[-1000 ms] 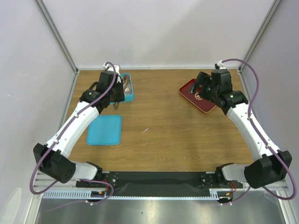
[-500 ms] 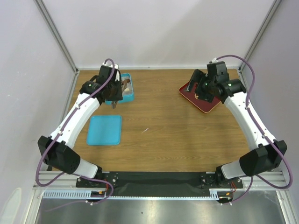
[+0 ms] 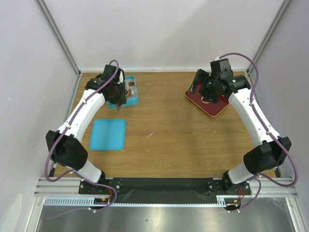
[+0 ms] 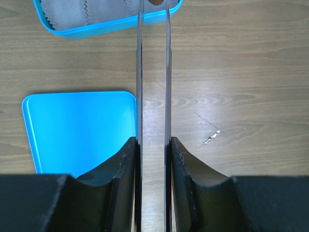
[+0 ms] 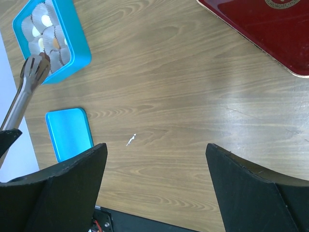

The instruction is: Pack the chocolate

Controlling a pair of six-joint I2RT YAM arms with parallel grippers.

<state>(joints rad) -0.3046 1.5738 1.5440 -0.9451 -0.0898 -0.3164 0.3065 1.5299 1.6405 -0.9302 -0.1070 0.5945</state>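
- L gripper (image 4: 153, 145) is clenched on the long metal tongs (image 4: 153, 72), w/ both blades pinched between its fingers.
- The tongs' long axis runs roughly near-to-far over the wooden table (image 3: 164, 125). Tips point twd the far edge and reach the near end of the open bright-blue rectangular box (image 5: 81, 50).
- A small dark-brown chocolate piece (image 4: 155, 2) sits between the tong tips at the box's near rim. It is mostly cut off by the frame edge, so its shape & axis can't be told.
- The box is by the far-left corner, long side running near-far, lined w/ white pleated paper cups (image 4: 63, 9).
- Several cups hold cream and tan round chocolates (image 5: 47, 20). They are round from above, so no long axis shows.
- A flat bright-blue lid (image 3: 108, 134) lies nearer the front edge on the left side, apart from the box.
- R gripper (image 5: 155, 147) is released, fingers spread wide w/ nothing between them. It hangs above the dark-red rectangular tray (image 5: 260, 24) by the far-right corner.
- The tray sits diagonal to the table edges.
- A tiny white speck (image 5: 130, 140) lies mid-table.
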